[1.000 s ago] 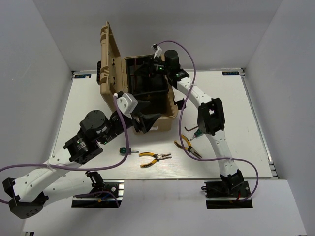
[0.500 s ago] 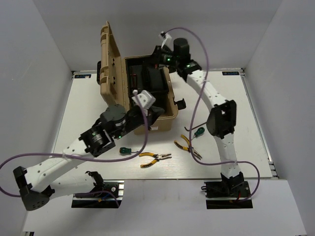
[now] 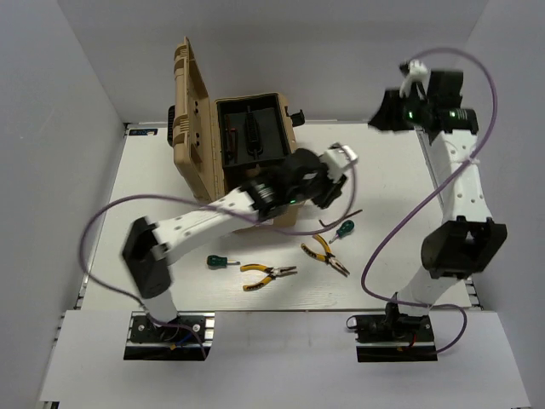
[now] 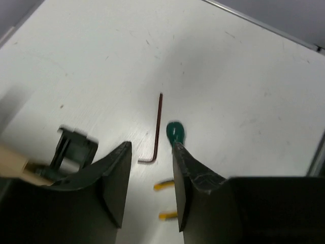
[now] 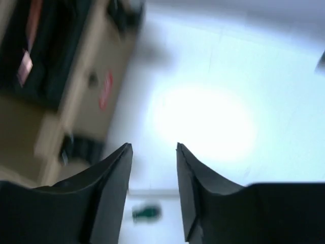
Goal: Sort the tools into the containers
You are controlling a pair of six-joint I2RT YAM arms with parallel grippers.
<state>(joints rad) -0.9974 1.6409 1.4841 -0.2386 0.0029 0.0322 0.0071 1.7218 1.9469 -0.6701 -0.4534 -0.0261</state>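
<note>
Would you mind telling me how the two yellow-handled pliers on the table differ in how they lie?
The left yellow-handled pliers lie almost crosswise, nose pointing right; the right yellow-handled pliers lie diagonally, nose toward the near right. The right pliers sit nearer the tan toolbox than the left pliers. Both rest on the white table.

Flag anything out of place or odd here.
Nothing damaged or spilled. A hex key, two screwdrivers and two pliers lie loose on the table, outside the open toolbox.

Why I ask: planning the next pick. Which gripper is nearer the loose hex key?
Left. The left gripper hovers over the hex key; the right gripper is far back-right.
</note>
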